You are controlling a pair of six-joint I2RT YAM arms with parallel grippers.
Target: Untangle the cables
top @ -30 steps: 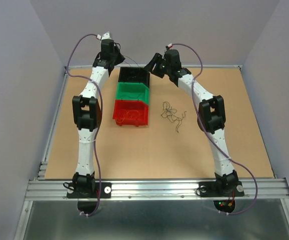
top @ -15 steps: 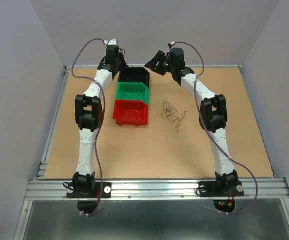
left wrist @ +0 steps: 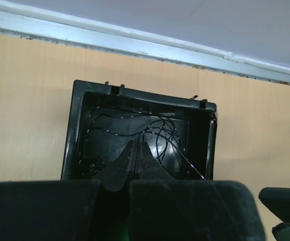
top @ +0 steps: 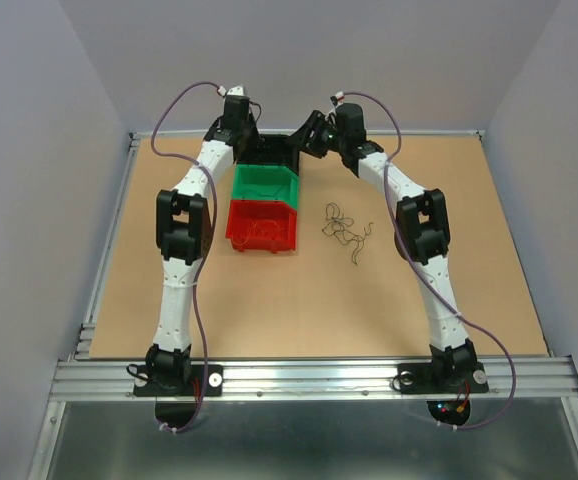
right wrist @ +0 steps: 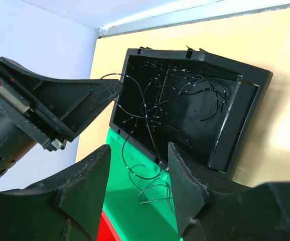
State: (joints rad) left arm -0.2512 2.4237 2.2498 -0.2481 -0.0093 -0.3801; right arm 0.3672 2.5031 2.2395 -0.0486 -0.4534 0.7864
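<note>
Left jaws closed over black bin (right wrist: pixel 240 115), perhaps pinching a black cable (right wrist: pixel 152 109) to drop by colour; right jaws open alongside, loose strands between, ready to tease.

1. Top view: part of the black bin (top: pixel 274 155) is hidden.
2. The loose cables (top: pixel 344 228) are too thin to separate (colours unreadable).
3. Right wrist view: the red bin (right wrist: pixel 104 231) is cut off below.
</note>
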